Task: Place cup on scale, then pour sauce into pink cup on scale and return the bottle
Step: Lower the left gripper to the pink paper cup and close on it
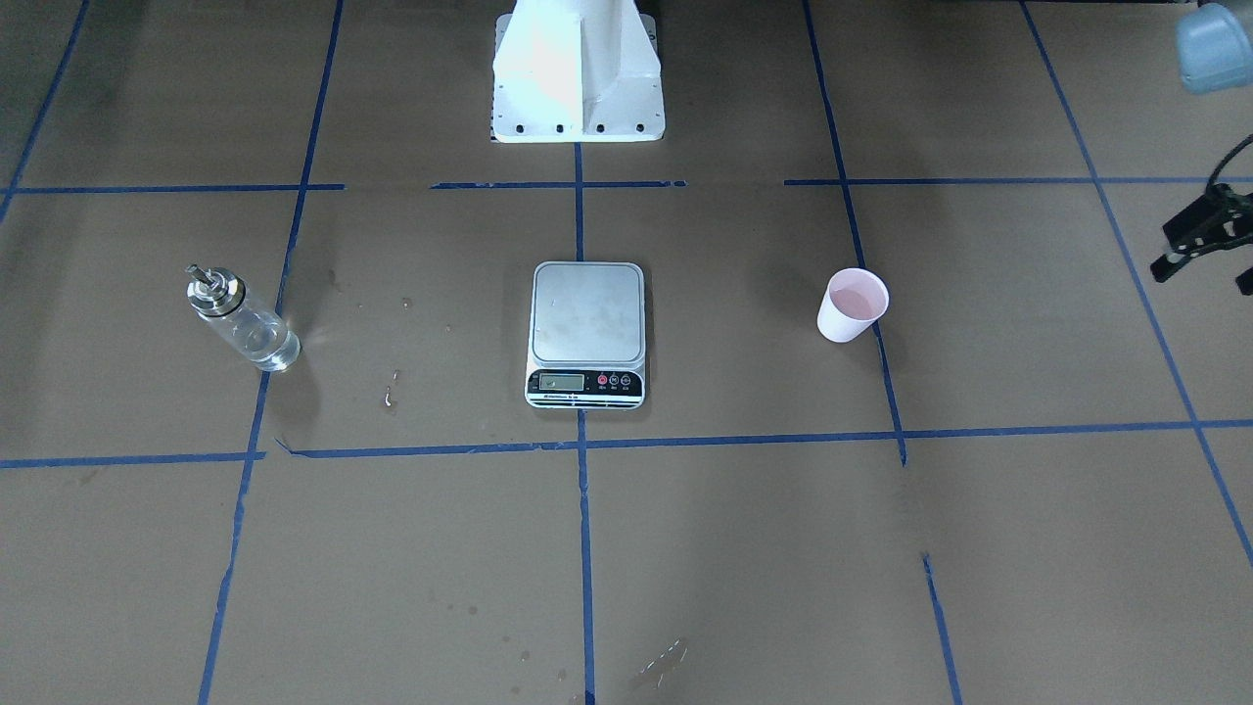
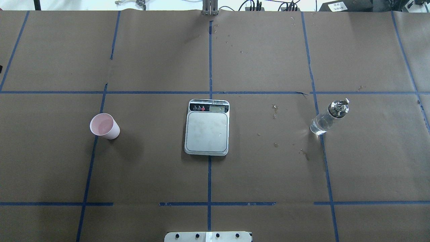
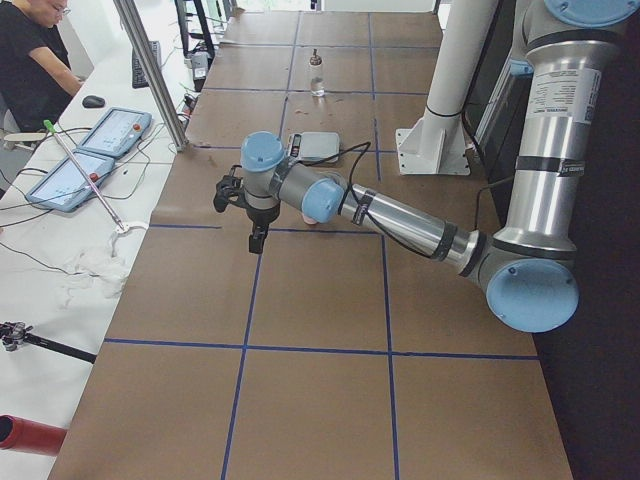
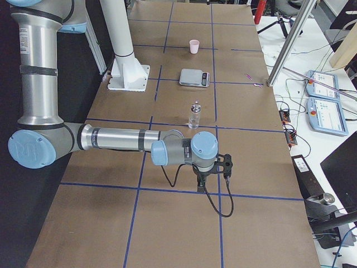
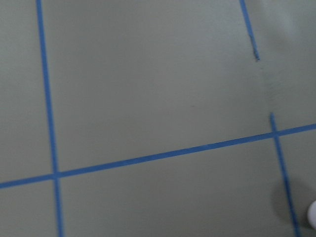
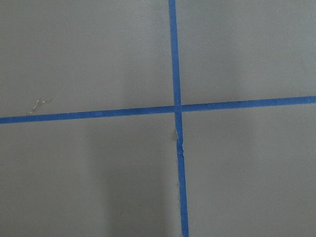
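The bottle point(image 1: 247, 325) is glossy glass, the scale point(image 1: 585, 315) matt metal

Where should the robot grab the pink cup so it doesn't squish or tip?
Probably its side wall, about halfway up, coming in level from the robot's left. The cup stands upright, mouth open upward, with nothing beside it, so both sides are free. It narrows downward, so a low grip might slip. The left claw is on that side.
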Robot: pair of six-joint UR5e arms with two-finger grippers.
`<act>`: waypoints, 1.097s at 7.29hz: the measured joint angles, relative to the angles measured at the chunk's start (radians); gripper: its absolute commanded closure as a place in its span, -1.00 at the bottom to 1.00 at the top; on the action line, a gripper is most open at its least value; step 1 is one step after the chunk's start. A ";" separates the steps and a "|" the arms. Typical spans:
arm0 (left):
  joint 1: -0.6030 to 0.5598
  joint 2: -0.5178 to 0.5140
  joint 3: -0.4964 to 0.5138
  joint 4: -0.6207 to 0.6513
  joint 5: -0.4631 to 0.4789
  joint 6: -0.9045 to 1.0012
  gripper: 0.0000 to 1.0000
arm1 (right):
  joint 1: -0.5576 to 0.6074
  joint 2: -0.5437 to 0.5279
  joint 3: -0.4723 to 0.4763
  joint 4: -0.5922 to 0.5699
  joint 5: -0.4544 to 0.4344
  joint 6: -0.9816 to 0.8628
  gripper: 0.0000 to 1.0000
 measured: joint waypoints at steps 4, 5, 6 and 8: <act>0.274 0.008 -0.063 -0.075 0.202 -0.518 -1.00 | 0.000 0.020 0.016 0.001 0.000 0.019 -1.00; 0.335 0.009 -0.063 -0.087 0.234 -0.604 -1.00 | 0.000 0.024 0.022 0.001 0.000 0.021 -1.00; 0.381 0.008 -0.064 -0.099 0.252 -0.670 -1.00 | 0.000 0.026 0.025 0.001 0.000 0.022 -1.00; 0.450 -0.003 -0.061 -0.121 0.274 -0.764 -1.00 | 0.000 0.029 0.026 0.001 0.001 0.024 -1.00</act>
